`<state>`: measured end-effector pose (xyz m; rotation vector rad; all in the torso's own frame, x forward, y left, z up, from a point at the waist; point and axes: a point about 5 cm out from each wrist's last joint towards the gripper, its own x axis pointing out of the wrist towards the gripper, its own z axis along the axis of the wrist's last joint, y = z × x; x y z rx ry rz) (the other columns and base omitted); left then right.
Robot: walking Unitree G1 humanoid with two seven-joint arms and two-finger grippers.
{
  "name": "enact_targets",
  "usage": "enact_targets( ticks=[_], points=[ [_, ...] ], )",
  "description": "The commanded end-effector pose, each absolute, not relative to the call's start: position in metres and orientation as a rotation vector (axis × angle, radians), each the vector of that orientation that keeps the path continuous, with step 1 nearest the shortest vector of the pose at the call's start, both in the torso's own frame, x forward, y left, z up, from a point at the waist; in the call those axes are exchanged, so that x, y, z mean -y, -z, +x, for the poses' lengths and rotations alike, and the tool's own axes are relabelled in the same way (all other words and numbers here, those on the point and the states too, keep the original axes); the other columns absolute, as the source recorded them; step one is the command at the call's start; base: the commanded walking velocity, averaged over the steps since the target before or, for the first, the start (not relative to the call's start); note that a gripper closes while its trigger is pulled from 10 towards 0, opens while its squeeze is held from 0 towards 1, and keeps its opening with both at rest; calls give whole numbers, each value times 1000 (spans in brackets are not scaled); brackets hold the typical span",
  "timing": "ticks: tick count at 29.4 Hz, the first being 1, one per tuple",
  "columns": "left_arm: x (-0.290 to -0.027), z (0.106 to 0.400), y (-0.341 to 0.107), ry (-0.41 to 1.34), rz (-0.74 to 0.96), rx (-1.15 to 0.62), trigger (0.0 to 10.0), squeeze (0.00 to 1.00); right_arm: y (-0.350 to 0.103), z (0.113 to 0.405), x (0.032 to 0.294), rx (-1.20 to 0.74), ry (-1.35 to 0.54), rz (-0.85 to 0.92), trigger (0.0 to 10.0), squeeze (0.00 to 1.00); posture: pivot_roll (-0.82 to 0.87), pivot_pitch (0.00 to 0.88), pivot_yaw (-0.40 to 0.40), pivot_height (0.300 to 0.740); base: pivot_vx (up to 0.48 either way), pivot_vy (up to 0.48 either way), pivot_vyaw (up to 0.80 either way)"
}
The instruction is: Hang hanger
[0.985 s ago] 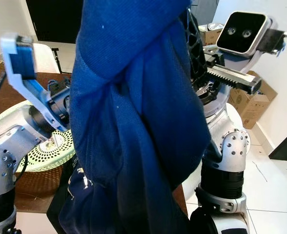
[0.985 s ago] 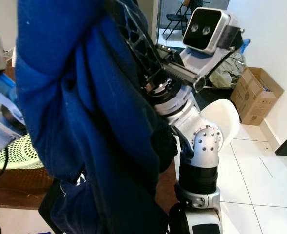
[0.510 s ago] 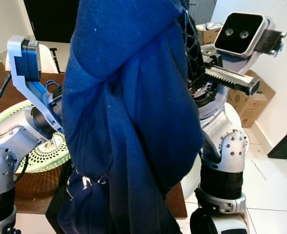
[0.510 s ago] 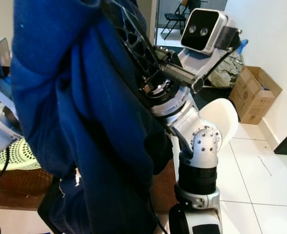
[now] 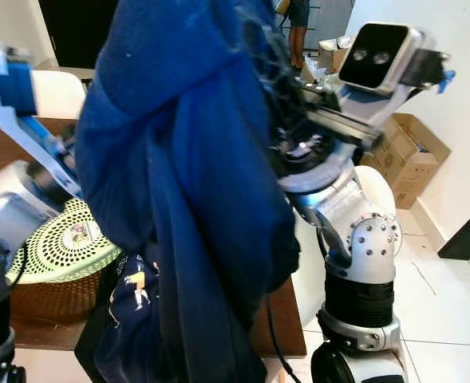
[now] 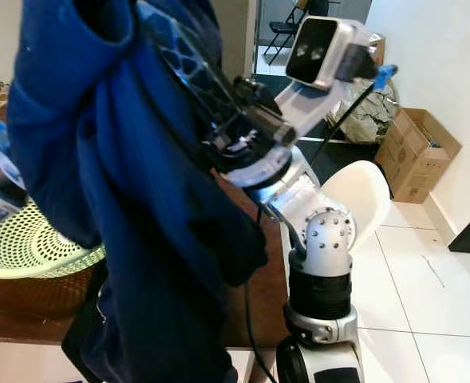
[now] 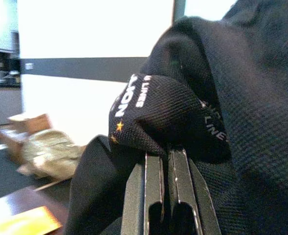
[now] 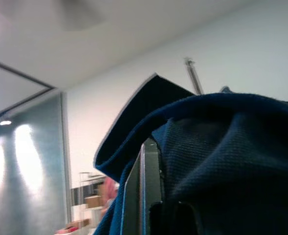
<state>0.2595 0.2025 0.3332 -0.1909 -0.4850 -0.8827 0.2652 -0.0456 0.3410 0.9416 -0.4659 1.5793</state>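
A big blue garment point(image 5: 179, 183) hangs in front of me, bunched and draped from high up down to the table edge. No hanger can be made out under the cloth. My right gripper point(image 6: 167, 44) is raised, its black latticed fingers point(image 6: 211, 96) running up into the garment's top, shut on it with the tips buried in cloth. In the right wrist view blue fabric point(image 8: 222, 147) lies over one finger point(image 8: 148, 186). My left gripper point(image 7: 166, 161) is shut on a dark fold with white lettering point(image 7: 168, 117). The left arm point(image 5: 19, 104) is lifted beside the garment.
A green perforated basket point(image 5: 55, 247) sits on the brown table point(image 5: 286, 323) at my left. A white chair point(image 6: 354, 195) and a cardboard box point(image 6: 422, 152) stand on the tiled floor to the right. A thin rod point(image 8: 192, 76) shows against the wall.
My right arm has swung left and carried the garment's top leftward. The left arm has shifted left too, and more of the green basket now shows.
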Motion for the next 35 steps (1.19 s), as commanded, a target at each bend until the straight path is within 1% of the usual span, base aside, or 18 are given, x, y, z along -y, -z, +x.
enact_targets(
  ticks=[1, 2, 4, 6, 14, 15, 20, 21, 23, 24, 25, 26, 27, 30, 31, 33, 34, 35],
  points=[
    [-221, 254, -360, 764, -122, 599, 0, 0, -330, 286, 40, 364, -1408, 885, 10000, 0, 146, 0, -46, 740, 0, 0, 0],
    [-234, 250, -375, 669, -88, 646, 0, 0, -322, 295, 40, 328, -1343, 855, 10000, 1000, 150, 0, -48, 740, 0, 0, 0],
    [-259, 238, -400, 508, -30, 731, 0, 0, -311, 306, 41, 292, -1262, 792, 10000, 1000, 155, 0, -50, 740, 0, 0, 0],
    [-272, 230, -411, 429, 0, 771, 0, 0, -305, 311, 42, 271, -1214, 770, 10000, 1000, 172, 0, -54, 740, 0, 0, 0],
    [-295, 207, -437, 269, 108, 845, 0, 0, -297, 320, 43, 255, -1145, 725, 10000, 1000, 178, 0, -58, 740, 0, 0, 0],
    [-307, 194, -456, 170, 186, 884, 0, 0, -293, 326, 45, 243, -1104, 687, 10000, 1000, 179, 0, -60, 740, 0, 0, 0],
    [-317, 185, -469, 81, 243, 907, 0, 0, -288, 332, 47, 225, -1065, 640, 10000, 1000, 181, 0, -62, 740, 0, 0, 0],
    [-327, 184, -471, 36, 263, 889, 0, 0, -279, 338, 49, 195, -1008, 554, 10000, 1000, 180, 0, -65, 740, 0, 0, 0],
    [-332, 187, -467, 23, 266, 868, 0, 0, -275, 339, 49, 186, -991, 527, 10000, 1000, 179, 0, -65, 740, 0, 0, 0],
    [-337, 196, -457, 35, 229, 831, 0, 0, -272, 340, 48, 176, -981, 503, 10000, 545, 177, 0, -69, 740, 0, 0, 0],
    [-341, 202, -449, 43, 205, 803, 0, 0, -270, 340, 46, 172, -976, 490, 10000, 302, 177, 0, -69, 740, 0, 0, 0],
    [-343, 206, -444, 48, 190, 787, 0, 0, -270, 340, 46, 170, -974, 482, 10000, 302, 177, 0, -69, 740, 0, 0, 0],
    [-347, 216, -433, 45, 161, 747, 0, 0, -268, 340, 44, 166, -972, 461, 10000, 0, 166, 0, -68, 740, 0, 0, 0],
    [-353, 228, -419, 34, 133, 698, 0, 0, -267, 339, 42, 164, -971, 434, 10000, 0, 165, 0, -68, 740, 0, 0, 0],
    [-356, 236, -410, 22, 113, 663, 2980, 0, -267, 339, 43, 164, -972, 430, 10000, 0, 150, 0, -68, 740, 0, 0, 0],
    [-359, 247, -397, 9, 90, 618, 2980, 0, -266, 339, 43, 165, -973, 426, 10000, 0, 150, 0, -68, 740, 0, 0, 0],
    [-360, 252, -390, 20, 74, 596, 8941, 0, -266, 339, 43, 168, -970, 416, 10000, 0, 150, 0, -68, 740, 0, 0, 0],
    [-359, 256, -386, 32, 71, 581, 10000, 0, -266, 340, 44, 169, -966, 408, 10000, 0, 148, 0, -69, 740, 0, 0, 0]
  ],
)
